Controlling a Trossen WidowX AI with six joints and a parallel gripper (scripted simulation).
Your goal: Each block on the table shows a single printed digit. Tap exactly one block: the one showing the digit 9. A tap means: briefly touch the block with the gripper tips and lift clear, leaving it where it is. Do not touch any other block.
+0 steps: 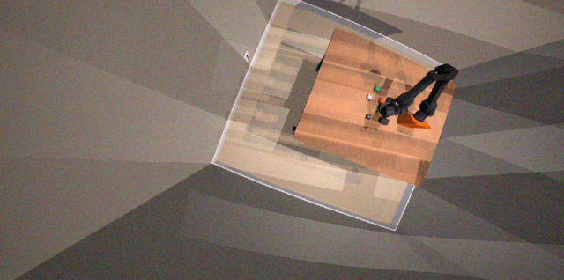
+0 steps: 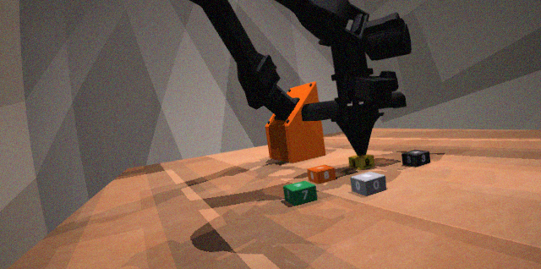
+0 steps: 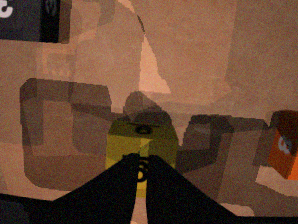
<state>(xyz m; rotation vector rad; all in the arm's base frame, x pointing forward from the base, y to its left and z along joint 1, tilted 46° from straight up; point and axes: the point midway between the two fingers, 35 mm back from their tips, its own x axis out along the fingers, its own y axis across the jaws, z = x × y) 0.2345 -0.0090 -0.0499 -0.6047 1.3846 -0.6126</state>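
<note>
The yellow block [image 2: 356, 162] [image 3: 120, 146] shows the digit 9 and sits on the table. In the top view only a sliver of it shows beside the arm's head. My gripper [image 2: 362, 156] [image 3: 143, 163] points straight down with its tips together, right at the top of the yellow block. The fingers are shut with nothing between them; whether the tips touch the block's top is hard to tell. The black block [image 2: 416, 158] [image 1: 368, 116] [image 3: 25, 22] shows a 3, the orange block [image 2: 322, 174] [image 3: 286, 145] an 8, the green block [image 2: 300, 193] [image 1: 377, 89] a 7, the white block [image 2: 368, 183] [image 1: 369, 97] a 0.
The orange arm base [image 1: 411, 121] [image 2: 306, 134] stands on the wooden table [image 1: 335, 108] [image 2: 465, 201] behind the blocks. The orange block is near on one side of the gripper and the black block on the other. Arm shadows lie across the blocks' area.
</note>
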